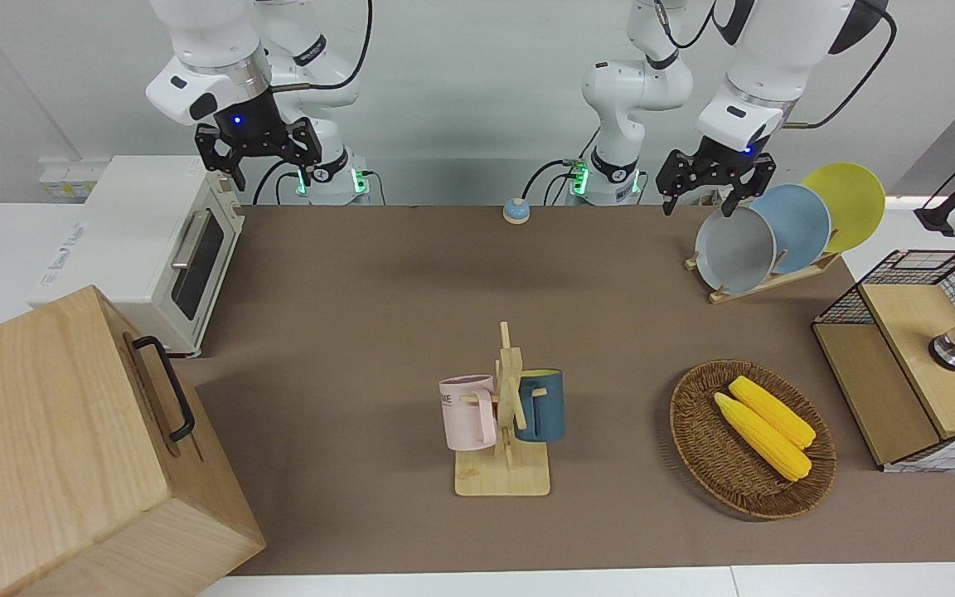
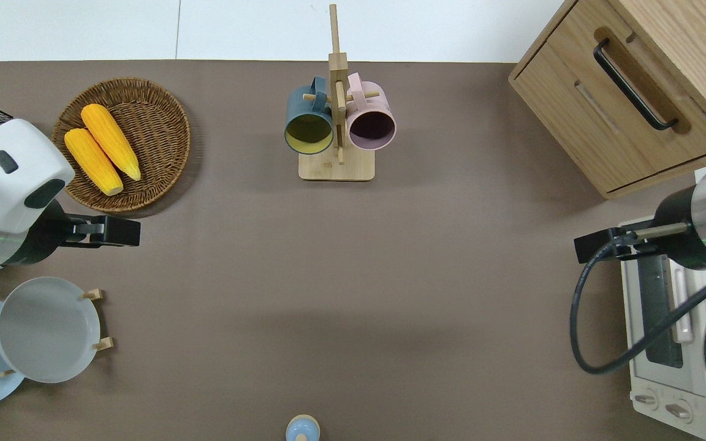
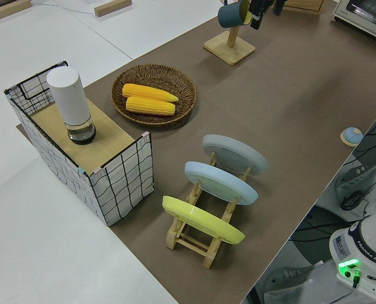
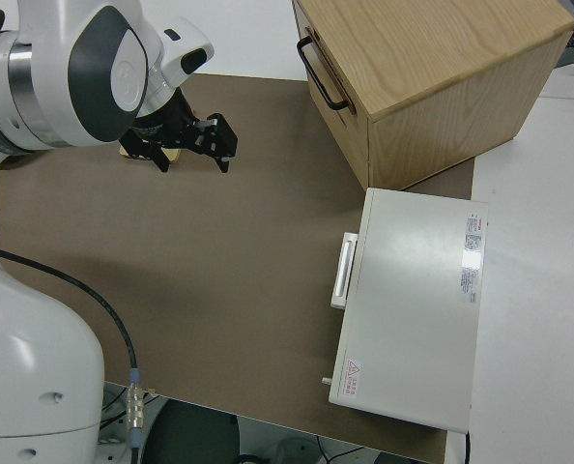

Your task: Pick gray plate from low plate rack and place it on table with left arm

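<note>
The round, shallow, pale blue-gray plate (image 1: 734, 250) is not yet lifted: it leans in the end slot of the low light-wood plate rack (image 1: 776, 279) with slanted pegs, at the left arm's end of the matte brown desk (image 1: 411, 315). A clearer blue plate (image 1: 801, 225) stands in the next slot and a yellow plate (image 1: 849, 202) in the one after. So this looks to me like the approach step. The left arm's black two-finger end effector (image 1: 714, 184) hangs in the air with its fingers spread apart and nothing between them. From across the desk it sits close to the gray plate's upper rim, but from straight above the left end effector (image 2: 108, 231) is over bare mat between the round woven wicker basket (image 2: 163, 122) holding two yellow corn cobs (image 2: 102, 149) and the gray plate (image 2: 46, 329), so I judge it is not touching the plate. Next it would need to come in over the raised top rim, straddle that edge with one finger on each face, close, then draw the plate up along the slant of the pegs so the blue plate is not disturbed. After that there is plenty of bare mat mid-desk to set it flat. The right arm's end effector (image 1: 255, 149) is parked, fingers apart and holding nothing.
</note>
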